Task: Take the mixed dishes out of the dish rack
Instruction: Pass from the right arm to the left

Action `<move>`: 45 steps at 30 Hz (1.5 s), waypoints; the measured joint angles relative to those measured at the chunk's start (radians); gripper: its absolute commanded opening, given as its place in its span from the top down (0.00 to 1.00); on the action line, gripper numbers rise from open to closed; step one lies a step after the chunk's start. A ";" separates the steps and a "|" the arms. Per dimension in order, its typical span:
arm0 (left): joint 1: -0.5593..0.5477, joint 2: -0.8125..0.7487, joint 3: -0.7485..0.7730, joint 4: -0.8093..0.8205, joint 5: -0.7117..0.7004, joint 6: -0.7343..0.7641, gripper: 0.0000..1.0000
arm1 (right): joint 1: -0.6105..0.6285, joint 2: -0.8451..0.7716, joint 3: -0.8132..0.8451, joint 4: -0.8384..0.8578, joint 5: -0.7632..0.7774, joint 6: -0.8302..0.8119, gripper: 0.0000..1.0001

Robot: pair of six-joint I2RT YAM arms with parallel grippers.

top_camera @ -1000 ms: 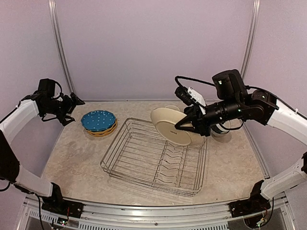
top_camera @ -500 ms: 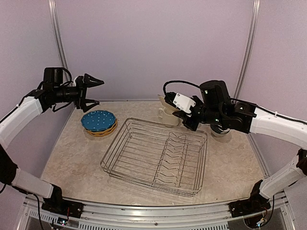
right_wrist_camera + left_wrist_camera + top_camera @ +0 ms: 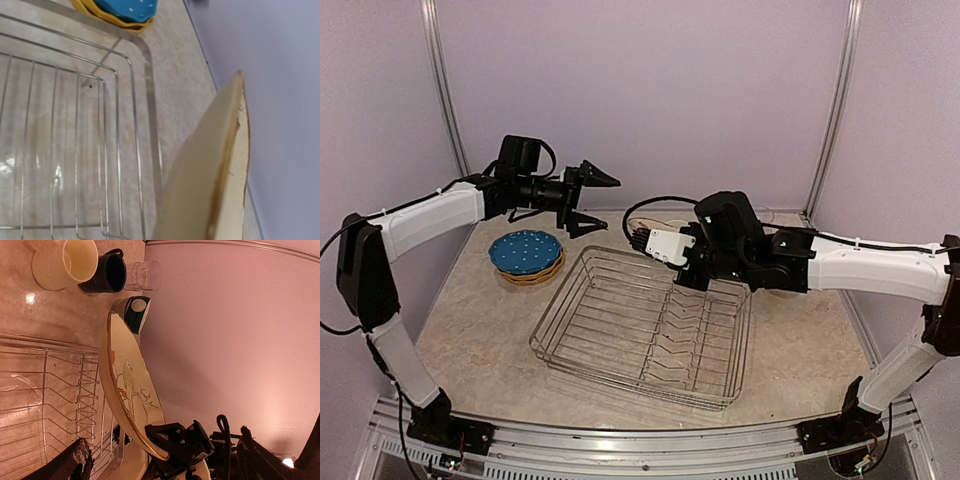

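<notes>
Grips the cream patterned plate (image 3: 127,390) by its rim in the clenched right gripper (image 3: 167,442), centre frame over the far rim of the dish rack (image 3: 557,300). Presents the left gripper (image 3: 592,203) spread wide and empty at upper left. Risks a slip onto the wires from so thin a pinch on a tilted plate

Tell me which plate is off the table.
The cream patterned plate, held aloft by the right gripper; the blue plate and the yellow plate under it lie stacked on the table.
</notes>
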 measured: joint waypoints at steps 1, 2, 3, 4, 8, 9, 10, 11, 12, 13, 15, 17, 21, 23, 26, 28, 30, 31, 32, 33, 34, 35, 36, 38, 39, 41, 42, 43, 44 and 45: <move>-0.021 0.024 0.016 -0.002 0.001 0.000 0.07 | 0.004 0.002 0.000 0.000 0.003 -0.003 1.00; -0.039 0.044 0.029 -0.004 0.001 0.001 0.09 | 0.010 0.003 0.000 0.001 0.006 -0.007 1.00; -0.053 0.058 0.038 -0.006 0.001 0.001 0.11 | 0.015 0.005 0.000 0.003 0.011 -0.010 1.00; -0.071 0.077 0.054 -0.019 0.001 0.004 0.13 | 0.019 0.006 0.000 0.007 0.018 -0.012 1.00; -0.126 0.145 0.139 -0.097 -0.011 0.039 0.24 | 0.031 0.007 0.000 0.029 0.040 -0.021 1.00; -0.138 0.156 0.159 -0.119 -0.021 0.054 0.28 | 0.034 0.007 0.000 0.036 0.047 -0.023 1.00; -0.146 0.162 0.168 -0.133 -0.027 0.063 0.33 | 0.035 0.007 0.000 0.040 0.050 -0.025 1.00; -0.153 0.163 0.175 -0.147 -0.033 0.069 0.38 | 0.039 0.007 0.000 0.047 0.056 -0.027 1.00; -0.158 0.163 0.178 -0.159 -0.039 0.079 0.42 | 0.041 0.007 0.000 0.053 0.064 -0.029 1.00; -0.161 0.163 0.181 -0.167 -0.043 0.085 0.46 | 0.044 0.007 0.000 0.061 0.071 -0.032 1.00; -0.164 0.164 0.185 -0.178 -0.048 0.093 0.52 | 0.050 0.007 0.000 0.071 0.080 -0.037 1.00; -0.165 0.165 0.187 -0.182 -0.049 0.097 0.57 | 0.056 0.008 0.000 0.084 0.095 -0.041 1.00; -0.167 0.166 0.188 -0.183 -0.050 0.096 0.68 | 0.068 0.018 0.000 0.109 0.120 -0.055 1.00; -0.167 0.168 0.188 -0.191 -0.053 0.085 0.73 | 0.075 0.027 0.000 0.114 0.142 -0.071 1.00; -0.166 0.175 0.188 -0.205 -0.057 0.069 0.83 | 0.081 0.041 0.000 0.117 0.174 -0.093 1.00; -0.165 0.178 0.183 -0.208 -0.058 0.056 0.89 | 0.084 0.049 0.000 0.119 0.194 -0.108 1.00; -0.165 0.178 0.172 -0.206 -0.063 0.049 0.94 | 0.087 0.054 0.000 0.119 0.206 -0.133 1.00; -0.164 0.178 0.166 -0.201 -0.062 0.045 0.96 | 0.089 0.055 0.000 0.118 0.209 -0.135 1.00; -0.163 0.178 0.161 -0.197 -0.060 0.042 0.99 | 0.090 0.057 -0.001 0.118 0.210 -0.136 1.00; -0.160 0.178 0.153 -0.187 -0.056 0.038 1.00 | 0.091 0.059 -0.002 0.118 0.210 -0.137 1.00; -0.158 0.177 0.142 -0.174 -0.051 0.032 1.00 | 0.091 0.060 -0.002 0.118 0.210 -0.138 1.00; -0.155 0.177 0.132 -0.162 -0.048 0.027 1.00 | 0.091 0.061 -0.004 0.117 0.209 -0.139 0.97; -0.154 0.175 0.120 -0.148 -0.045 0.021 1.00 | 0.091 0.063 -0.006 0.118 0.209 -0.141 0.92; -0.152 0.174 0.103 -0.132 -0.041 0.011 1.00 | 0.093 0.068 -0.008 0.118 0.209 -0.142 0.81; -0.150 0.174 0.098 -0.131 -0.040 0.010 1.00 | 0.094 0.071 -0.008 0.119 0.209 -0.142 0.75; -0.148 0.174 0.092 -0.128 -0.040 0.011 1.00 | 0.095 0.072 -0.008 0.142 0.210 -0.133 0.62; -0.146 0.174 0.092 -0.129 -0.040 0.011 1.00 | 0.095 0.072 -0.006 0.154 0.213 -0.126 0.55; -0.143 0.174 0.090 -0.130 -0.045 0.013 1.00 | 0.096 0.072 -0.004 0.172 0.216 -0.125 0.48; -0.142 0.174 0.090 -0.131 -0.047 0.015 1.00 | 0.097 0.072 -0.003 0.185 0.217 -0.119 0.41; -0.140 0.174 0.089 -0.132 -0.052 0.020 1.00 | 0.097 0.072 -0.001 0.196 0.217 -0.119 0.36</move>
